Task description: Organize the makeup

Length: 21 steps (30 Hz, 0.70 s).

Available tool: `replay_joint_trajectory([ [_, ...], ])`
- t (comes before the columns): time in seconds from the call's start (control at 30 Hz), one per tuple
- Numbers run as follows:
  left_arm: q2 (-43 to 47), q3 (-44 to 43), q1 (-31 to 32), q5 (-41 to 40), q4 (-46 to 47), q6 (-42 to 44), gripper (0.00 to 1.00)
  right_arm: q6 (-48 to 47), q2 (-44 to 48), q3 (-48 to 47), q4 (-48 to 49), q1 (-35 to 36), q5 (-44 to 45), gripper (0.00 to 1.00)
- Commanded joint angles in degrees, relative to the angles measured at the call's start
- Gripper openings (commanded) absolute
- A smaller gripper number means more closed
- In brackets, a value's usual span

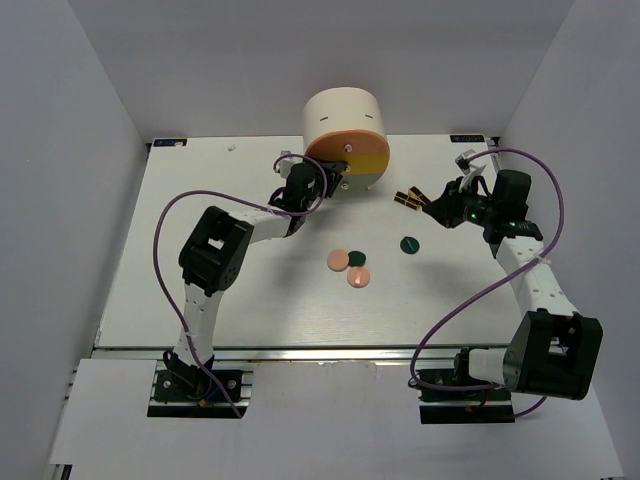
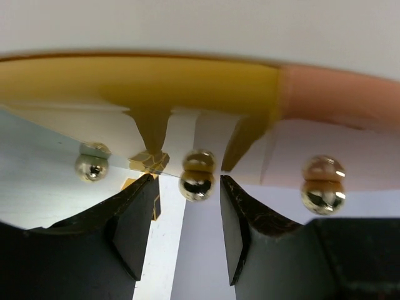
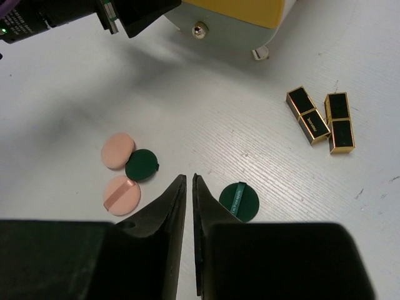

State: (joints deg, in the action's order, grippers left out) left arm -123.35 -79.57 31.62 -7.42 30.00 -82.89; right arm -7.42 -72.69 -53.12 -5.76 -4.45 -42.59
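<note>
Lying flat: two pink discs, two dark-green discs, two boxy black-gold tubes; left end effector spread, right end effector closed

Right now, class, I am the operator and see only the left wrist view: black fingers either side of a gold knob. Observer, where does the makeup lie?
Observer: A pink disc, a green disc and a second pink disc sit clustered in front of the cabinet; a lone green disc lies apart on their right.
Operator: Anything besides discs?
Observer: Two black-and-gold lipsticks lie side by side, right of the cabinet.
Operator: What is the other arm doing?
Observer: The right gripper is shut, with nothing between its fingers.
</note>
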Motion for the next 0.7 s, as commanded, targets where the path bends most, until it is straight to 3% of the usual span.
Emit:
replay_joint_trajectory([
  [0.0, -0.49, -2.43, -0.06, -1.63, -0.46, -1.66, 0.55, 0.74, 1.32, 0.92, 1.8, -0.3, -1.09, 0.14],
  [0.43, -2.33, -5.24, 0.73, -3.04, -1.17, -3.15, 0.5, 1.18, 1.67, 1.88, 2.68, -0.56, -1.18, 0.13],
  [0.67, -2.86, -4.63, 0.9, -4.09, -1.26, -3.86, 0.37, 1.18, 1.93, 1.97, 2.77, -0.65, -1.09, 0.13],
])
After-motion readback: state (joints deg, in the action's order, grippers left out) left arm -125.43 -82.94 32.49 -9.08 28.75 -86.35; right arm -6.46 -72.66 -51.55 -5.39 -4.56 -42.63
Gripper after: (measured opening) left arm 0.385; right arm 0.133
